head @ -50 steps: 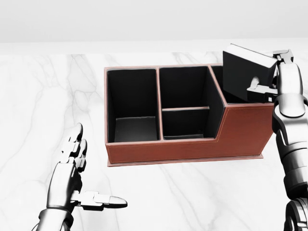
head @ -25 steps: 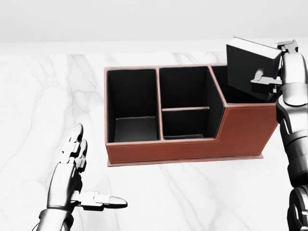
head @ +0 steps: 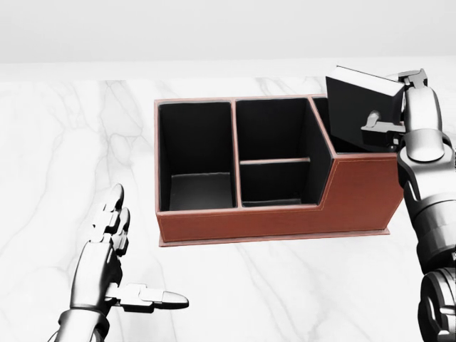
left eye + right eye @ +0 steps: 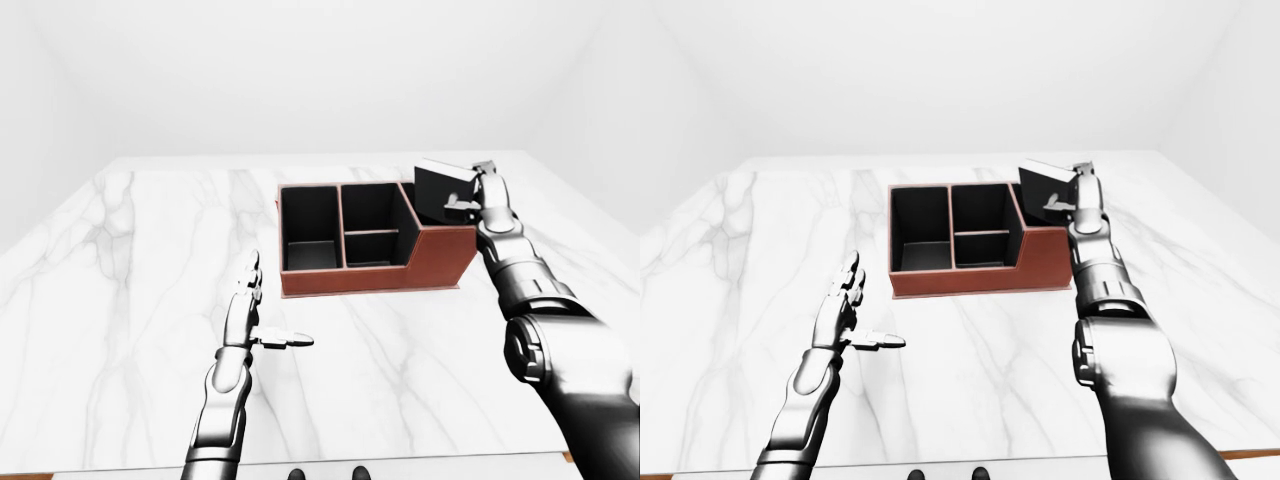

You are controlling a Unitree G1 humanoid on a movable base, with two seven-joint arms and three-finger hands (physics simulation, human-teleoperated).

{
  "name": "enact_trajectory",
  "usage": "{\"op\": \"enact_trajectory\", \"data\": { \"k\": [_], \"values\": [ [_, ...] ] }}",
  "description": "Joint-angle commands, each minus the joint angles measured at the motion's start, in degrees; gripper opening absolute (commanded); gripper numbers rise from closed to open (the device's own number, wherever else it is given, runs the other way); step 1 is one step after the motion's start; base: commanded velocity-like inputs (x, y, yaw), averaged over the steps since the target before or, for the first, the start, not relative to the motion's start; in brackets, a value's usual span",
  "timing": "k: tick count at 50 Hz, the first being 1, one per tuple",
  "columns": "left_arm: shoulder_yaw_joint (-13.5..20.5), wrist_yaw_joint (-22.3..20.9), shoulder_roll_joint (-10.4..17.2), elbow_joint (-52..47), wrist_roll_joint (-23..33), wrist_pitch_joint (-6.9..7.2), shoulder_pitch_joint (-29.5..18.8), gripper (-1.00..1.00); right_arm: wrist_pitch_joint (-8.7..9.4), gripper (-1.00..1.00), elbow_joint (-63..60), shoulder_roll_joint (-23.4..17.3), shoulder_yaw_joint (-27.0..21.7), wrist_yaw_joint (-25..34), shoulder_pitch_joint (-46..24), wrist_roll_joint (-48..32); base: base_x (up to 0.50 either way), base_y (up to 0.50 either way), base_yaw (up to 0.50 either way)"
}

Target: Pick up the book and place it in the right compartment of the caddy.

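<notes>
A white marble tabletop (image 3: 57,142) carries a brown caddy (image 3: 285,214) with black-lined compartments. Over its right compartment, the right hand (image 3: 410,117) has its fingers (image 3: 376,127) clenched on a black book (image 3: 356,107), tilted, its lower edge dipping behind the caddy's rim. Well left of those fingers, the left hand (image 3: 107,267) hovers with all its fingers released, grasping nothing.

Right robot hand (image 3: 399,114) reaches out toward one o'clock in the head view, arm stretched long from the lower right, fingers (image 3: 375,125) clamped on a dark book (image 3: 356,107) held tilted. Left robot hand (image 3: 117,267) hangs low at seven o'clock, fingers straight and pointing to twelve, thumb splayed to three, holding nothing.
</notes>
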Motion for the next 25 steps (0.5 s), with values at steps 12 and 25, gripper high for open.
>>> {"op": "enact_trajectory", "data": {
  "k": [12,25],
  "values": [
    [0.2,-0.4,0.0,-0.2,-0.7,0.0,0.0,1.0,-2.33,-1.0,-0.9,0.1,-1.8,-1.1,-0.4,2.5,0.0,0.0,0.0],
    [0.3,-0.5,0.1,0.1,-0.8,0.0,-0.1,1.0,-2.78,1.0,-0.2,0.0,-2.0,-1.4,-0.1,2.5,0.0,0.0,0.0]
  ]
}}
